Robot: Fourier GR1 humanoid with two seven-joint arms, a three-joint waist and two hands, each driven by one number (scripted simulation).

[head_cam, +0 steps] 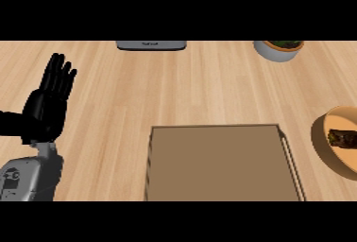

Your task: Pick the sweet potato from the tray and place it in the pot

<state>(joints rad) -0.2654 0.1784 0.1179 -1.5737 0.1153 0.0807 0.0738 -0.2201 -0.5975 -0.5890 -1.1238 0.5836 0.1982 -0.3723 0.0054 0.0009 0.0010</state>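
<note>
From my head view the bench (209, 85) fills nearly everything: pale wood with the grain running away from me, evenly lit, and I get no sight of walls or floor beyond it. Next in size is the tray (222, 163), a flat brown rectangle with a thin raised rim, lying near me just right of centre and running out of view at the near edge; its bed shows nothing but bare brown. On the left I see the grey forearm (31, 179) rising from the near edge, and above it the left robot hand (47, 106), black, open with fingers straight and pointing away from me, resting well left of the tray and touching none of the objects. At the right edge sits the pot (322, 142), a tan round vessel cut off by the view, just beside the tray's right rim. Inside it lies a dark brown, rough lump that I take for the sweet potato (342, 138). Far right stands a small white planter (277, 53) with dark contents, and at the far edge, centre, a grey appliance (151, 45) is partly visible.
</note>
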